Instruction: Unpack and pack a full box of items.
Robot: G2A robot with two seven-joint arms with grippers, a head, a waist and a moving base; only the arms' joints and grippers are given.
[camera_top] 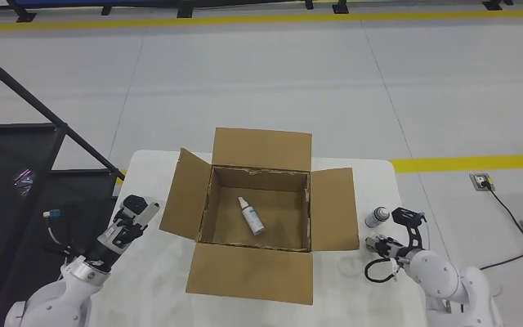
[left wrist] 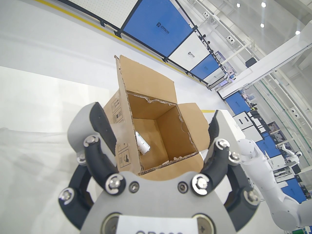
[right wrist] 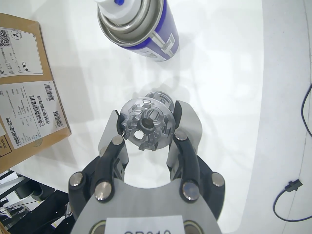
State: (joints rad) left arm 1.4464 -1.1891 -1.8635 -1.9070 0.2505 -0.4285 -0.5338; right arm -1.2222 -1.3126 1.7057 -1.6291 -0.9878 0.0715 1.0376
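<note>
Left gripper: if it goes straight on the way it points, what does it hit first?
Probably the box. Its near flap lies straight ahead, framed by the open left gripper, and nothing shows in between. Depth is unclear, so the gap cannot be judged.

One cardboard box (camera_top: 261, 149) with four open flaps. One table (camera_top: 147, 262). Three loose items, each of a different kind: one white bottle (camera_top: 251, 215) in the box, one blue-sided spray can (right wrist: 151, 25) with a white nozzle, and one toothed metal hub (right wrist: 148, 125).
</note>
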